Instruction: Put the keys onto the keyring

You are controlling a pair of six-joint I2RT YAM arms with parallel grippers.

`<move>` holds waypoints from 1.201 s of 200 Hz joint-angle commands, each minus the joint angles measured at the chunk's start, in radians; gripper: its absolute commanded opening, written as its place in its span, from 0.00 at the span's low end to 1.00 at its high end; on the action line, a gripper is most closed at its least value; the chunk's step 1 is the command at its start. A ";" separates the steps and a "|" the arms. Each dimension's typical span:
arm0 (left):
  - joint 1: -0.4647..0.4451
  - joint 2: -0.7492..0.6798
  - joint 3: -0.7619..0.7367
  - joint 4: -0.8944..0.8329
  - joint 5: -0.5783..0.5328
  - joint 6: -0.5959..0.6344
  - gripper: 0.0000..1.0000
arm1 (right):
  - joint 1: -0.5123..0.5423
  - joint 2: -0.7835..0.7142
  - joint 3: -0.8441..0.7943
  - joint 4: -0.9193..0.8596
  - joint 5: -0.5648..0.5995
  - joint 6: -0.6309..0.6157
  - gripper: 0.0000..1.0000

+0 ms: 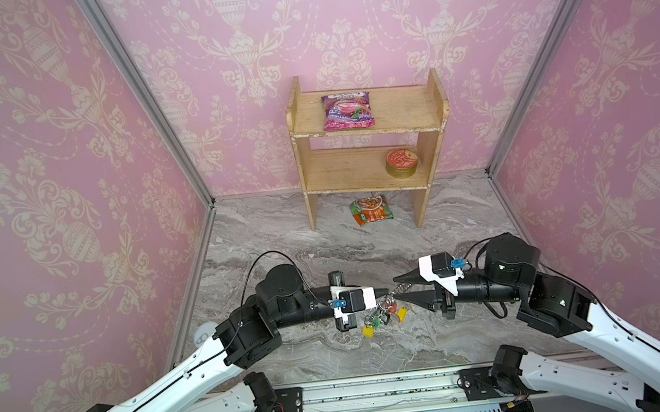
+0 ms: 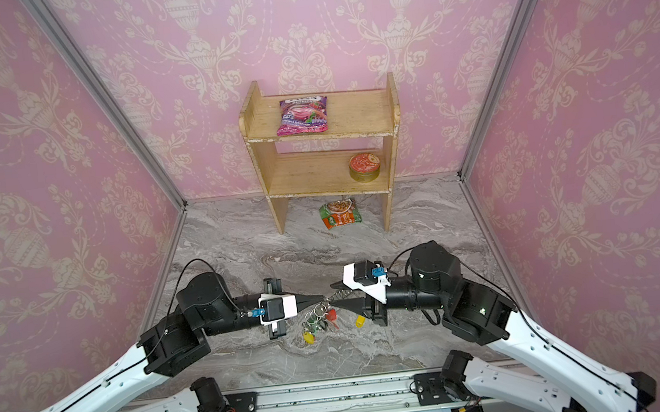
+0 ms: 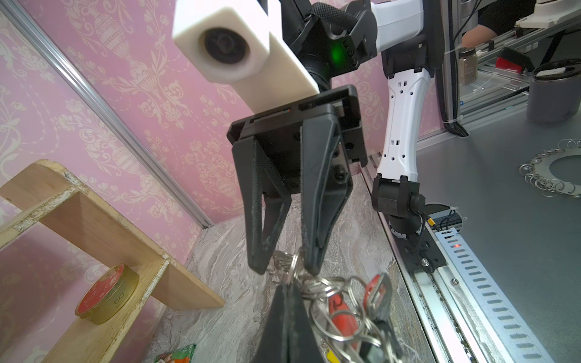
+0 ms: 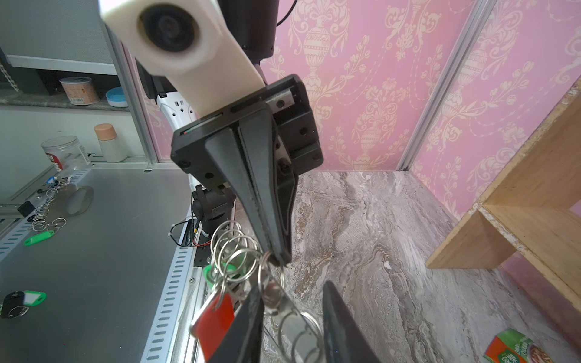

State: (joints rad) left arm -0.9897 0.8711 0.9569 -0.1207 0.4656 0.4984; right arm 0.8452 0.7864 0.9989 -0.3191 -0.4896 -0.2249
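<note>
My left gripper [image 1: 385, 292] [image 3: 287, 287] is shut on a silver split ring above the marble table. From that ring hangs a bunch of rings [image 3: 330, 292] with keys on red [image 3: 342, 314], green [image 4: 226, 270] and yellow [image 1: 368, 331] tags. My right gripper [image 1: 396, 288] [image 4: 292, 286] faces it, open, its fingers on either side of a short chain of rings [image 4: 298, 327]. Another yellow-tagged key [image 1: 402, 313] lies lower on the table, apart from the bunch. A flat grey hoop edged with silver loops lies on the grey bench beyond the rail.
A wooden shelf [image 1: 368, 128] stands at the back wall with a pink packet [image 1: 348, 110] on top and a red tin [image 1: 402, 162] below. A green-orange packet [image 1: 371, 210] lies under it. The metal rail [image 1: 381, 394] runs along the front.
</note>
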 commanded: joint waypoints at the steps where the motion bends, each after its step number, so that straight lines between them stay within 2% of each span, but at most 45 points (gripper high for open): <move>1: -0.001 -0.020 0.034 0.027 0.050 -0.031 0.00 | 0.002 -0.007 -0.004 0.021 0.031 0.026 0.31; 64: -0.001 -0.002 0.042 0.018 0.048 -0.031 0.00 | 0.004 0.013 0.011 0.019 -0.015 0.032 0.24; 164: -0.001 0.006 0.040 0.015 0.026 -0.035 0.00 | 0.004 0.010 0.027 -0.001 -0.080 0.026 0.00; 216: -0.001 0.005 0.038 0.021 -0.018 -0.043 0.00 | 0.004 -0.002 0.033 -0.004 -0.085 0.024 0.00; 240: -0.001 0.000 0.035 0.028 -0.043 -0.050 0.14 | 0.004 -0.007 0.035 -0.003 -0.079 0.027 0.00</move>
State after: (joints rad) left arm -0.9897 0.8780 0.9607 -0.1268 0.4622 0.4564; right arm 0.8452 0.7994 0.9993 -0.3298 -0.5369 -0.2096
